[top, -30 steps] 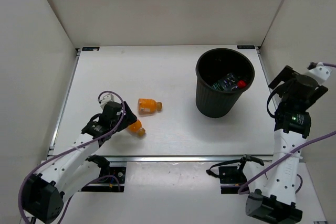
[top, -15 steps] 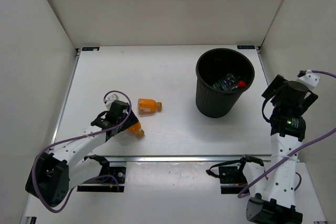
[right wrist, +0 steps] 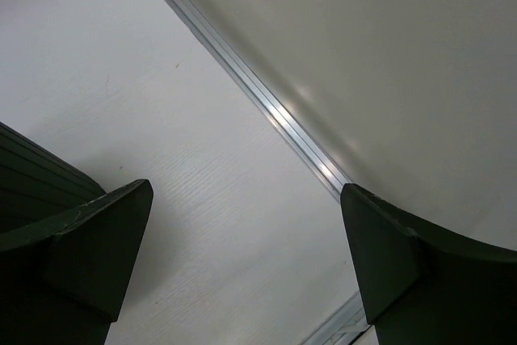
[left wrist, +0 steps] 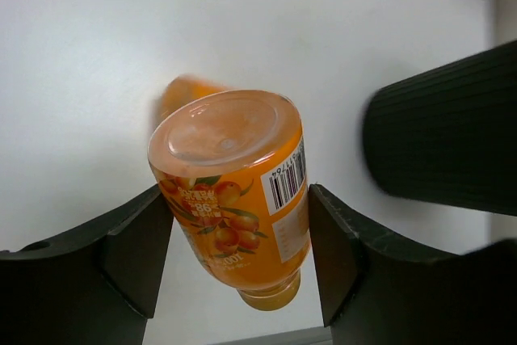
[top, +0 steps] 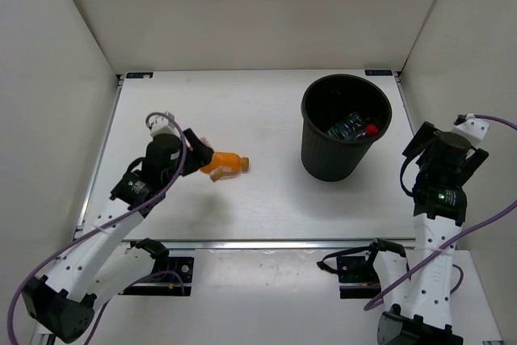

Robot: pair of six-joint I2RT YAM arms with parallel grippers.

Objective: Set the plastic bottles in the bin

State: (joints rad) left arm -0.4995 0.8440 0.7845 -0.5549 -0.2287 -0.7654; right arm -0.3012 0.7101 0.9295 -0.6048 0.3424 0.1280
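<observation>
Left claw clamps the orange bottle, perhaps shallowly; it may slip before the upper-right bin. Right claw gapes.

An overhead camera looks down on the whole worktop; the left wrist camera sits low and close, sharing the bin with it.

The orange bottle bears a barcode — its digits and lettering too blurred to read.

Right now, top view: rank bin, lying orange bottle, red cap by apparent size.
1. bin
2. lying orange bottle
3. red cap, down in the bin, clearly smallest
The gripped orange bottle is mostly hidden there: unranked.
</observation>
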